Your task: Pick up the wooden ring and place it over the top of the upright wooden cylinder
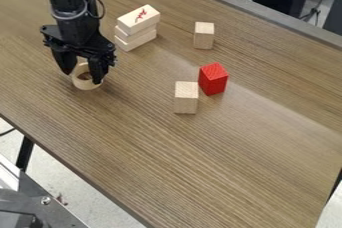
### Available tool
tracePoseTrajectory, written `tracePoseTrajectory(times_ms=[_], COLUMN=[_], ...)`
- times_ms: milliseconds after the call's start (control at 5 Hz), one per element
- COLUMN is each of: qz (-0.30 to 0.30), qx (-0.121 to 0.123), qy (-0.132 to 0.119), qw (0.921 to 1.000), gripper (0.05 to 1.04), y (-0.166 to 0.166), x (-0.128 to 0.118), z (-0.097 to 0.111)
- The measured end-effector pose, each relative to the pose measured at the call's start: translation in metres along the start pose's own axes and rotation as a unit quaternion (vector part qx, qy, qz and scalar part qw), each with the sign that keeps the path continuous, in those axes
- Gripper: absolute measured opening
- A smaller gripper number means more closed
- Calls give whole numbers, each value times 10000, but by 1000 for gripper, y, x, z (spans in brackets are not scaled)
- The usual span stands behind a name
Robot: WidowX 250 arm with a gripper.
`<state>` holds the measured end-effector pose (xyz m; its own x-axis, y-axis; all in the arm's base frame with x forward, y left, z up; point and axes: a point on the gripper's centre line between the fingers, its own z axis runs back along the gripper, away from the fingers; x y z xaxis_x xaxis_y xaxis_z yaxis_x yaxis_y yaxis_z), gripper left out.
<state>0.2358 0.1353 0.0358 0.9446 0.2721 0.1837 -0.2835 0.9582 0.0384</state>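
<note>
The black gripper (83, 76) hangs at the upper left, low over the table, with its fingers spread apart. Directly beneath it stands a small round pale wooden cup or ring (87, 83), with a dark hollow inside. One finger is at the ring's left side and the other overlaps its right side; whether they touch it I cannot tell. Right of the gripper is a stack of pale wooden blocks (138, 27), the top one with a red mark. Farther right stand a red block (213, 79), a pale block (186, 98) close to it, and another pale block (204, 35) behind.
The brown wood-grain table (200, 162) runs diagonally, its near edge at the lower left and its far edge at the upper right. Beyond the far edge are dark computer equipment and cables. A metal frame part (40, 204) is at the lower left corner.
</note>
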Motion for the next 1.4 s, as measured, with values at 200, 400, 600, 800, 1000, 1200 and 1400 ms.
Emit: tracePoseTrajectory(times_ms=[200, 400, 600, 800, 1000, 1200, 1400], qz=[85, 290, 274, 367, 455, 459, 510], qx=[-407, -727, -744, -715, -319, -87, -57], qy=[-262, -572, -887, -973, -615, -503, -434], qw=[9988, 9953, 9929, 9920, 9966, 9976, 9977], gripper=[708, 708, 708, 708, 708, 708, 708], y=[-2, 1, 3, 12, 31, 43, 50], x=[15, 36, 43, 46, 47, 53, 63], z=[33, 81, 124, 132, 118, 111, 102])
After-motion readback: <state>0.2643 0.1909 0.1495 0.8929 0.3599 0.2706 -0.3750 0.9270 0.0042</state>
